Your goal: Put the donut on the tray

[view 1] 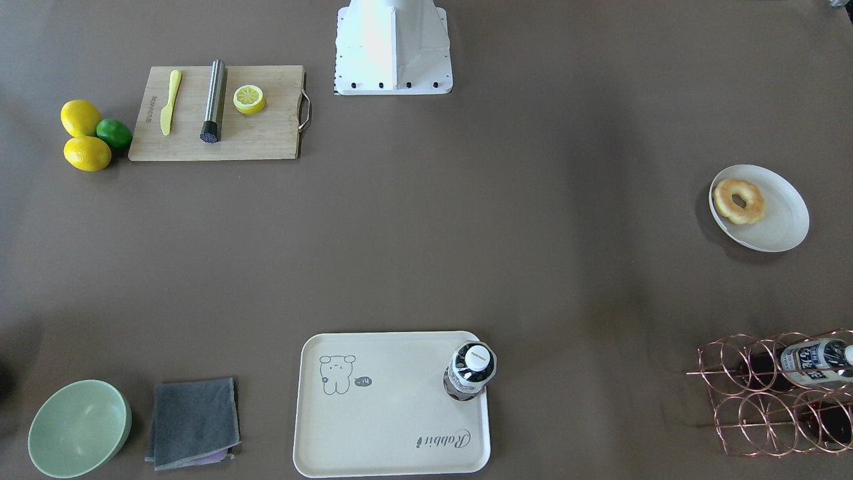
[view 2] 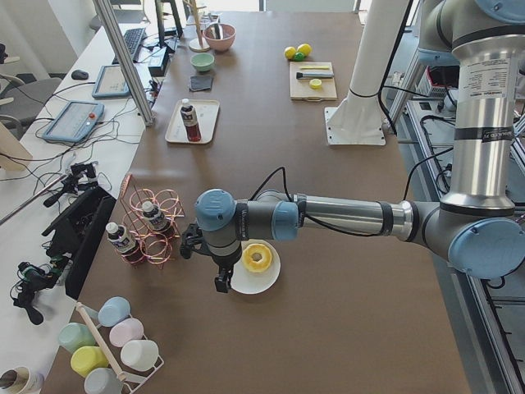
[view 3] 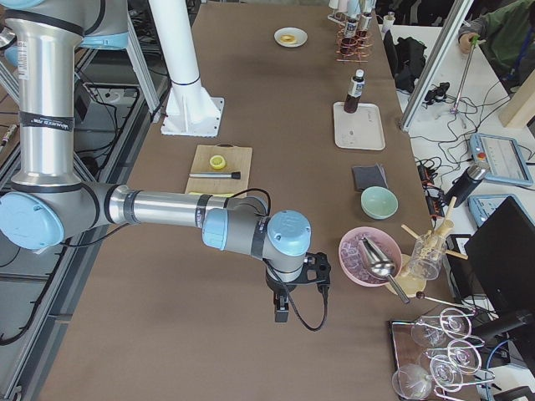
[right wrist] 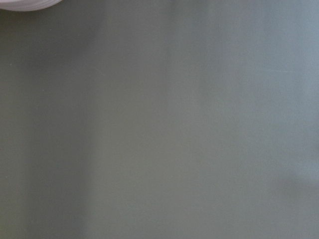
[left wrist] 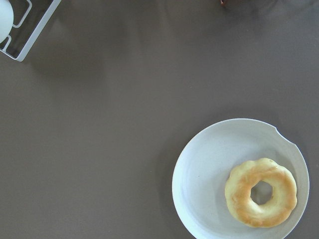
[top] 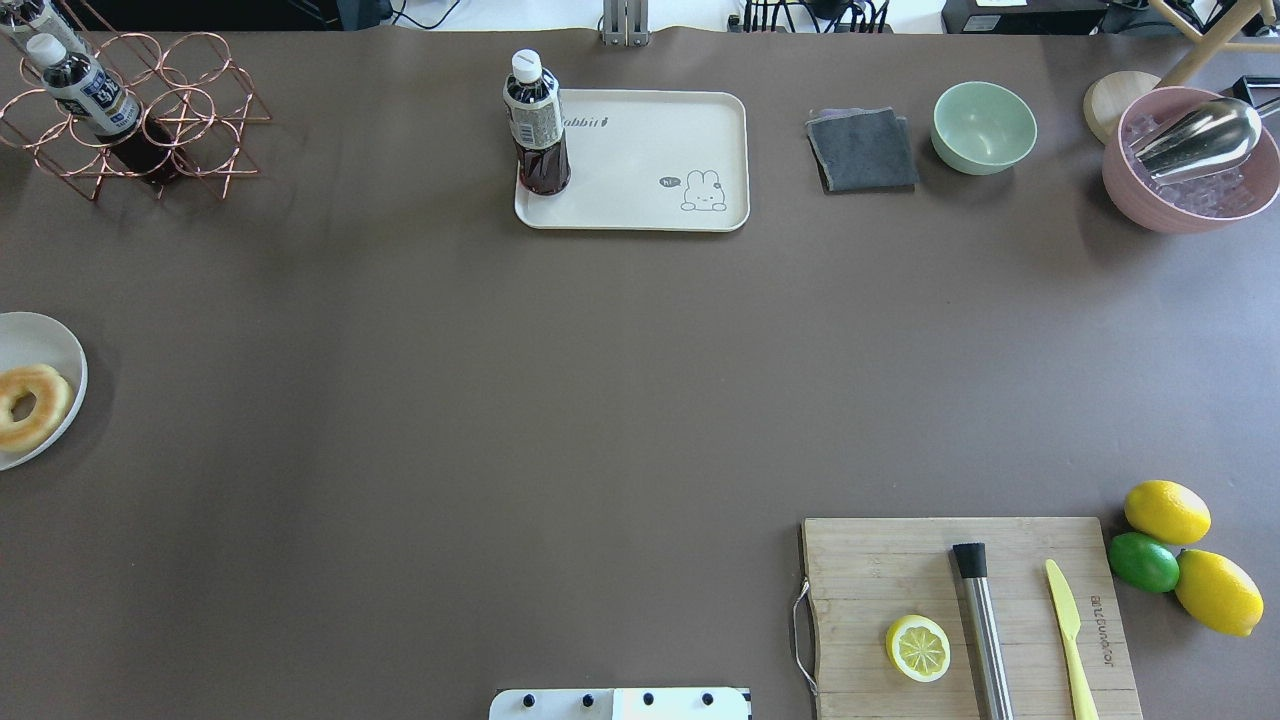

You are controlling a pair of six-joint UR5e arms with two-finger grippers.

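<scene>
The donut [view 1: 738,201] is golden with browner patches and lies on a round white plate [view 1: 780,220] at the table's left end; it also shows in the overhead view [top: 30,405] and the left wrist view [left wrist: 260,192]. The cream tray [view 1: 393,413] with a rabbit drawing sits at the far middle of the table [top: 650,150]. A dark bottle [top: 537,125] stands on the tray's corner. My left gripper [view 2: 220,281] hangs beside the plate, shown only in the exterior left view, so I cannot tell its state. My right gripper [view 3: 282,313] is over bare table near the right end, state unclear.
A copper wire rack [top: 130,120] with bottles stands at the far left. A wooden cutting board [top: 960,610] holds a lemon half, a steel tool and a yellow knife, with lemons and a lime [top: 1143,561] beside it. A grey cloth [top: 862,150], green bowl [top: 984,126] and pink ice bowl [top: 1190,160] stand far right.
</scene>
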